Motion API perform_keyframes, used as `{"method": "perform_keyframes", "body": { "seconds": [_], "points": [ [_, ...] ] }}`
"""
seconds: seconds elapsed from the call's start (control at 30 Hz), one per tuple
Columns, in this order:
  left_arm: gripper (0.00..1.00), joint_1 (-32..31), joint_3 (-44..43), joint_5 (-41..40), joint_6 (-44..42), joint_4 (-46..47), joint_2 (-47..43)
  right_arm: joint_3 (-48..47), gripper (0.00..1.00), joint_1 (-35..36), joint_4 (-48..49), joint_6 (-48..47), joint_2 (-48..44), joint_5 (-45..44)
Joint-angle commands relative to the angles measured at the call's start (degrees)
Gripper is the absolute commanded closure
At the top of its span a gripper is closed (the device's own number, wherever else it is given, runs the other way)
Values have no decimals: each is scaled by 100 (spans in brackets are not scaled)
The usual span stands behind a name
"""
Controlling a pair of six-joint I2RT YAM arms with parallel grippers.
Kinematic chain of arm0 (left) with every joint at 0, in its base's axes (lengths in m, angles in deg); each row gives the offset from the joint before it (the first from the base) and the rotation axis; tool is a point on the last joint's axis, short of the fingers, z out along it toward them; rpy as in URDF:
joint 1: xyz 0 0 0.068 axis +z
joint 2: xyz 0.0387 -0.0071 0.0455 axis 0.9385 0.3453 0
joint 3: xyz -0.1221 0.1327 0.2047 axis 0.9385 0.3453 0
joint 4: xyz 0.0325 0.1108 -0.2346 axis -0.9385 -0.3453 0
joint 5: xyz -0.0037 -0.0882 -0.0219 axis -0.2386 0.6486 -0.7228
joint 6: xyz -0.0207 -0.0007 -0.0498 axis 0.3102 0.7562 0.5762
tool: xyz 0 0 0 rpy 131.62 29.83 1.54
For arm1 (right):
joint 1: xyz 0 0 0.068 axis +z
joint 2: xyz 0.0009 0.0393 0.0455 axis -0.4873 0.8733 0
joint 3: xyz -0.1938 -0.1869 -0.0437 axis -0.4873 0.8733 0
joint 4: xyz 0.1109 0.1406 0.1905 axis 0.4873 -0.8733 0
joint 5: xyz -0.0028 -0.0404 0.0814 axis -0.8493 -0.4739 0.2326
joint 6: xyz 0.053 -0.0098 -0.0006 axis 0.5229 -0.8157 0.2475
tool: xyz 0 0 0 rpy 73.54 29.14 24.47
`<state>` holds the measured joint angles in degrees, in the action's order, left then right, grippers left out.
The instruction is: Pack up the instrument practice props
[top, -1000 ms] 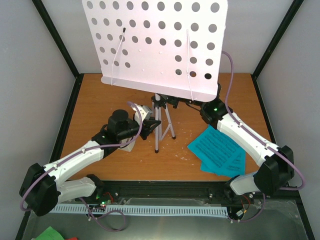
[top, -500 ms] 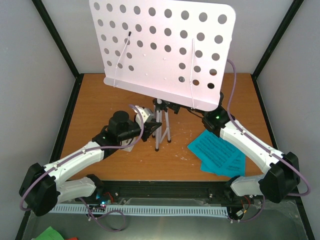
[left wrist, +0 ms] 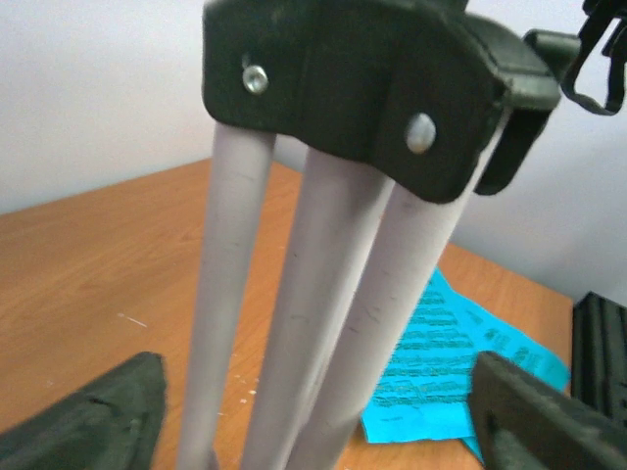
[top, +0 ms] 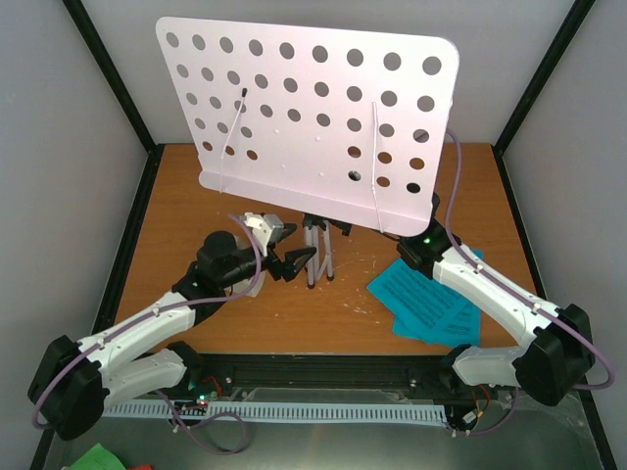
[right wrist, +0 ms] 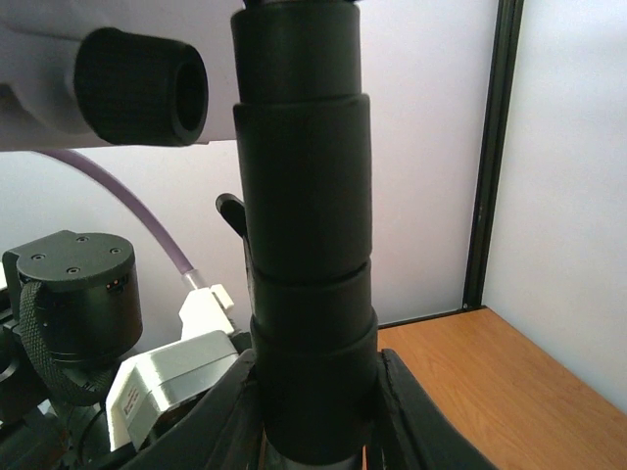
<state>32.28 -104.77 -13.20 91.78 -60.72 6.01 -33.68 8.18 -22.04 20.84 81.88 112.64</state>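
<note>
Clamping music stand (top: 313, 108) post, right tool (right wrist: 313, 401); left tool (left wrist: 313, 411) gapes around legs

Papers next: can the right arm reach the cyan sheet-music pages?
Probably not yet: right gripper is clamped on the pale lilac music stand's black post, so the cyan pages must wait.

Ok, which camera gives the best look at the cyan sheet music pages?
Top external: the cyan sheet-music pages lie fanned on the table right of the music stand, one corner hidden by the right arm. Left wrist catches only part of them behind the stand's legs. Right wrist shows none of them.
</note>
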Motion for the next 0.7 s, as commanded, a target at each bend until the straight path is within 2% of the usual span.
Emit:
{"method": "perform_keyframes", "body": {
  "seconds": [0.0, 0.13, 0.27, 0.43, 0.67],
  "points": [
    [8, 17, -37, 386, 90, 473, 179, 40, 97, 19, 398, 257, -169, -68],
    [4, 17, -148, 405, -45, 1087, 705, 96, 97, 27, 477, 331, -197, -141],
    [4, -5, -206, 458, -140, 1983, 1321, 149, 97, 37, 514, 362, -267, -254],
    [7, -159, -434, 112, -194, 2430, 1929, 190, 97, 53, 499, 401, -359, -377],
    [20, -318, -496, -285, -165, 2920, 2311, 304, 97, 65, 472, 358, -478, -754]
  ]
}}
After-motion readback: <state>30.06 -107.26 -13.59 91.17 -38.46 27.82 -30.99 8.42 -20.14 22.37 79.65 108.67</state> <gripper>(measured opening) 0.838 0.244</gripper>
